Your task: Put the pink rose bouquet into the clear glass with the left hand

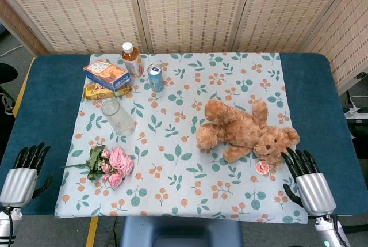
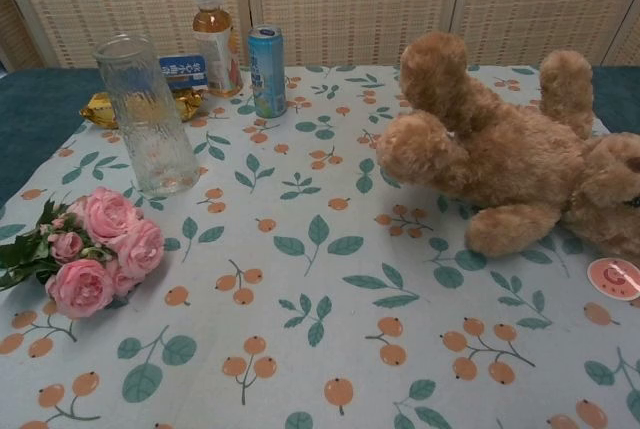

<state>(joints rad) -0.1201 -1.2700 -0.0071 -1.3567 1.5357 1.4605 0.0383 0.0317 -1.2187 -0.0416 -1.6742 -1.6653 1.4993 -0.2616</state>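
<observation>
Left robot hand [image 1: 26, 169] low at the counter's [image 1: 49, 103] near-left edge, palm down, fingers spread, holding nothing. It hovers over the blue surface, just off the floral cloth [image 1: 184, 143].

Roses [image 1: 112, 165] lie on their side on the cloth, just right of the left robot hand, blooms toward the right, leaves toward the hand. Not touched by either hand.

Glass [image 1: 118, 116] stands upright beyond the roses, farther from the left robot hand, apart from the bouquet. Nothing visible in it.

Behind the glass: a snack box [image 1: 106, 74] on a yellow packet [image 1: 103, 91], then a bottle [image 1: 131, 59] and a can [image 1: 155, 78], both upright, all well away from the left robot hand.

Teddy bear [image 1: 244, 130] lies sprawled on the right half of the cloth, its head nearest the right robot hand [image 1: 307, 178]. A small pink round item [image 1: 262, 167] sits beside the bear's head, just left of that hand's fingertips.

Right robot hand at the near-right edge, fingers spread, holding nothing; fingertips close to the bear's head, contact cannot be told.
</observation>
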